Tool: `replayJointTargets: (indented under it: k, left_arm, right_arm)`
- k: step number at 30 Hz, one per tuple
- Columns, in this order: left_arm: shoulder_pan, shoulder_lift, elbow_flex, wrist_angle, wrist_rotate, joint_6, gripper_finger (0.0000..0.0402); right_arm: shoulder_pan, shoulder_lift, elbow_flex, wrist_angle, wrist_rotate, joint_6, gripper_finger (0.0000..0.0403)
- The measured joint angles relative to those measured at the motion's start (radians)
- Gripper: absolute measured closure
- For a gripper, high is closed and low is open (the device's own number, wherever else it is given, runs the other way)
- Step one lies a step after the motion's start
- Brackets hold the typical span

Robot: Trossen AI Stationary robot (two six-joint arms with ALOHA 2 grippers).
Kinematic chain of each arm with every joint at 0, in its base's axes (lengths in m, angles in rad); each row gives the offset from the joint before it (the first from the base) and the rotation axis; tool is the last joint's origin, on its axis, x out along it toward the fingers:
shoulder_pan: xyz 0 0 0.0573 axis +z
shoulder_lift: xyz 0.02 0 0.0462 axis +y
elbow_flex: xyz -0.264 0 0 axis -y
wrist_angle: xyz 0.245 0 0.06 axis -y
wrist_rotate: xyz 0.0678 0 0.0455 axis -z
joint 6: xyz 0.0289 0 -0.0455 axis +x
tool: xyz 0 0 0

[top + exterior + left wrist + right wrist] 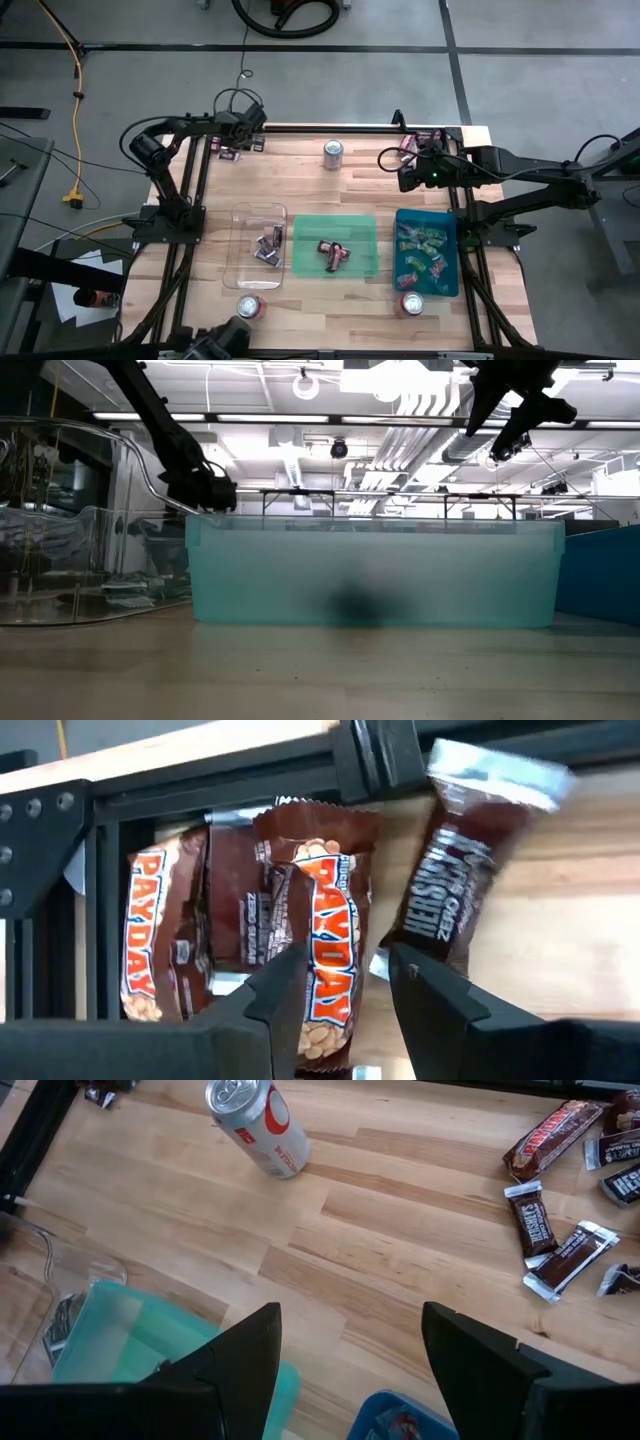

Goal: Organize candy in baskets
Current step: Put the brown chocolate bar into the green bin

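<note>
I see a pale wooden tabletop [340,210] on grey floor. My left gripper [345,990] is closing on a maroon-brown Payday bar [325,920], long axis 12-to-6. Right gripper [350,1350] hangs spread.

"PAYDAY" in white-and-orange vertical lettering on maroon-brown wrapper [328,935], seen between the left hand's fingers in left wrist view. Second "PAYDAY" on another maroon-brown bar [150,935] just beside it. "HERSHEY'S" and "ZERO SUGAR" on dark bar with silver end [455,870], lying tilted on the table. Dark wrapper [250,900] between the two Payday bars reads "ZERO SUGAR", blurry. Right wrist view: print on can [262,1128] and candy wrappers too small to read. Other views: no readable text.
</note>
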Motion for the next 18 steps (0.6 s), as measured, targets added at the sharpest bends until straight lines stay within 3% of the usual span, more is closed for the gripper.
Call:
replayJointTargets:
  k: [5,10,12,18]
  left_arm:
    - [-0.022,0.020,0.000,-0.023,0.004,-0.009,0.0283]
    - [-0.031,-0.020,-0.001,-0.054,0.072,0.060,0.0368]
    - [-0.031,-0.062,-0.002,-0.062,0.102,0.091,0.0391]
    - [-0.020,-0.291,-0.003,-0.092,0.108,0.176,0.0399]
  right_arm:
    - [0.000,0.000,0.000,0.000,0.000,-0.002,0.0165]
    - [0.000,0.000,0.000,-0.005,-0.001,-0.015,0.0165]
    - [0.000,0.000,0.000,-0.005,-0.001,-0.029,0.0165]
    - [0.000,0.000,0.000,-0.004,-0.001,-0.047,0.0165]
